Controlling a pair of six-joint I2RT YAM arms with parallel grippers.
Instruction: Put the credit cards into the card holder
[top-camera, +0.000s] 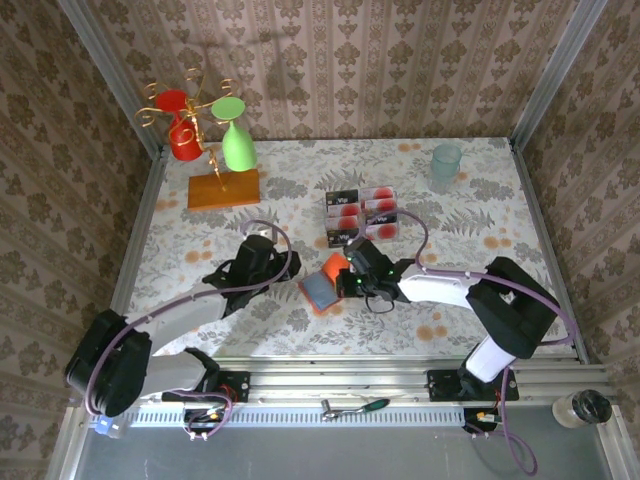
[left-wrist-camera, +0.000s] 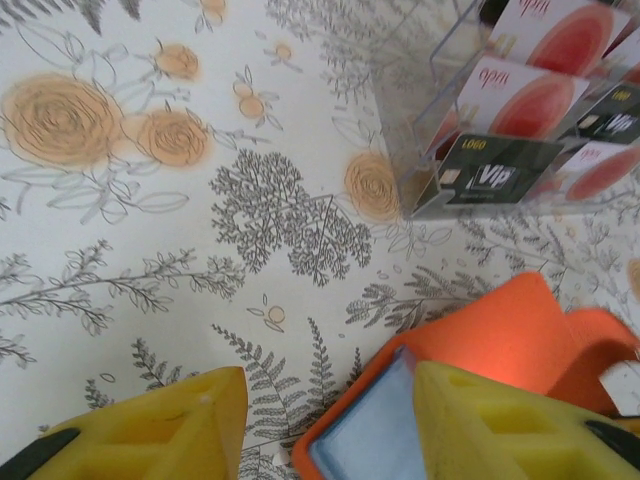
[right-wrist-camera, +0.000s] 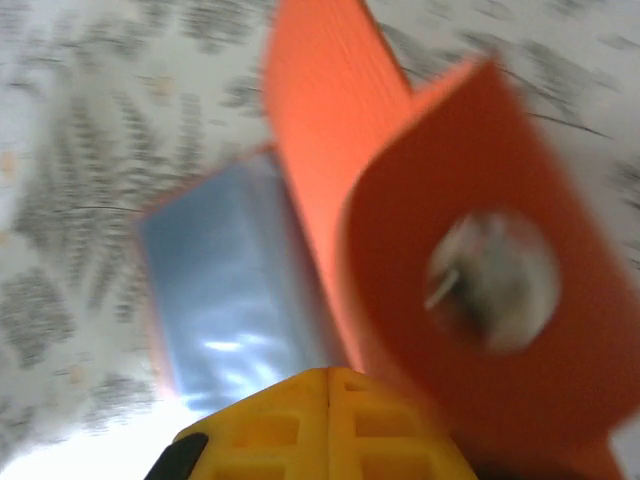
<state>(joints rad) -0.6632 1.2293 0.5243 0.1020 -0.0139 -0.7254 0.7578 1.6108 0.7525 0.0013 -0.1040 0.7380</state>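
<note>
The card holder lies open on the flowered table, in the middle and towards the near side, between the two grippers. Its grey-blue lining is turned up. Its orange flap, with the round snap, is lifted off the table. The credit cards are stood in a clear stand just beyond the holder, on its far side. No card is seen inside the holder yet. The fingers of the right gripper are pressed together at the bottom edge of the flap. The picture is blurred, so it cannot be told if the flap is pinched between them. The left gripper is partly open and held well above the table. A corner of the holder sits beyond its fingers, and nothing is pinched. The step in hand looks like getting the holder opened up so a card can be slid in. To do it well, the flap should be held up and back, so the pocket's mouth is not covered. The holder should be pressed down gently, so it is not pushed along the table. Only one card should be taken, by its top edge, so the stand is not knocked over.
</note>
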